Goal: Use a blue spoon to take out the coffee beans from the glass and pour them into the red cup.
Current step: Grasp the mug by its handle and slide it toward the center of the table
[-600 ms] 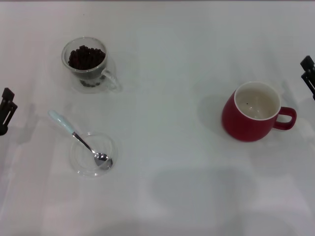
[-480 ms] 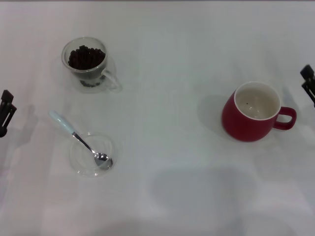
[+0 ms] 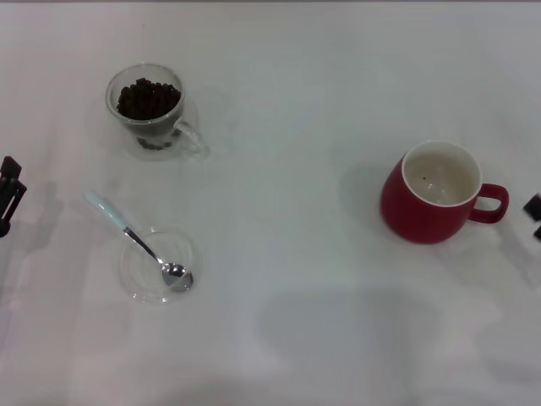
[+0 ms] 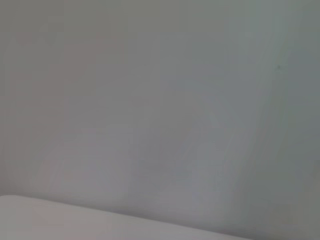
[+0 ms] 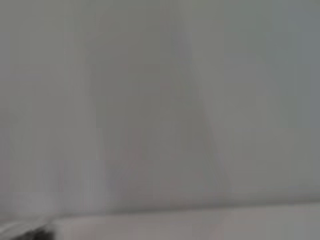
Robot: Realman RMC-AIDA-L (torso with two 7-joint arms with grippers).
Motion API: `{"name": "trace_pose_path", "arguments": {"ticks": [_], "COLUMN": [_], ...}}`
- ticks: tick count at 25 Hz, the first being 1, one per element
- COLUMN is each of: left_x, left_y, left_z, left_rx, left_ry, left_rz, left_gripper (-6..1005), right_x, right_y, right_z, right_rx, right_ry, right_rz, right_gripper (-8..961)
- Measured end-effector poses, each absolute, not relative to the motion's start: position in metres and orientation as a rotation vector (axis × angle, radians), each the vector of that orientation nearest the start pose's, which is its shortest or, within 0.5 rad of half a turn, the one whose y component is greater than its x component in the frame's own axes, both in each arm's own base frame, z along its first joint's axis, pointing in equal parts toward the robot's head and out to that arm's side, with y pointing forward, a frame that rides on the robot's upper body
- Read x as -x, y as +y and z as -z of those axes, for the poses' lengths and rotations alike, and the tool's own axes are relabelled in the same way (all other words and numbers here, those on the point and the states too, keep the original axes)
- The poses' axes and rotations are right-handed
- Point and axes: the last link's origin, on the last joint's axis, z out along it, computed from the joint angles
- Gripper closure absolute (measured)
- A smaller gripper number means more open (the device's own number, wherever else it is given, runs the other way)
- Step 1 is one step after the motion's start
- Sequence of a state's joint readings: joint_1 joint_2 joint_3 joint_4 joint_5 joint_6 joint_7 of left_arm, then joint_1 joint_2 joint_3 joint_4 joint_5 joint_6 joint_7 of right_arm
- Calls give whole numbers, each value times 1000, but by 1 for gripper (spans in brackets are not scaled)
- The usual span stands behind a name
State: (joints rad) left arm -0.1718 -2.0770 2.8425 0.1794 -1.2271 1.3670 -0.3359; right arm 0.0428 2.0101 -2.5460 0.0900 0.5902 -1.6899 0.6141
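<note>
Left gripper (image 3: 10, 193) at far left edge, held nothing; could not tell if jaws open or closed. Right gripper (image 3: 534, 208) at far right edge, just past cup (image 3: 435, 193) handle, held nothing; jaws, could not tell. Spoon (image 3: 139, 242) lay with bowl in clear dish (image 3: 159, 265), blue handle poking out over rim toward left gripper. Glass (image 3: 150, 108) behind it, full of beans (image 3: 147, 98). Cup well apart, on right, nearly empty. Best next step, I think: right gripper comes low, pinches cup handle, lifts slow.
</note>
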Motion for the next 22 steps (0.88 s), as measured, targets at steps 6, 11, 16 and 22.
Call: {"name": "trace_pose_path", "arguments": {"ticks": [6,11,16,22], "left_x": [368,368,368,369], "left_y": [220,219,219,219], "left_z": [34,35,35,35], "left_rx": [1588,1588,1587,1587], "left_ry": [-785,-787,-790,-789], "left_rz": [799,797,796,794], "left_gripper": [125,125,126,126], "right_x": [-393,-395,-397,-398], "right_y": [137,152,165,176], "right_z": [8,18,21,20], "right_rx": [1964,1980,1974,1954], "right_ry": [830,862,867,867], "right_rz": [-819,-770,-734,-726], "right_gripper": [220,231,242,255]}}
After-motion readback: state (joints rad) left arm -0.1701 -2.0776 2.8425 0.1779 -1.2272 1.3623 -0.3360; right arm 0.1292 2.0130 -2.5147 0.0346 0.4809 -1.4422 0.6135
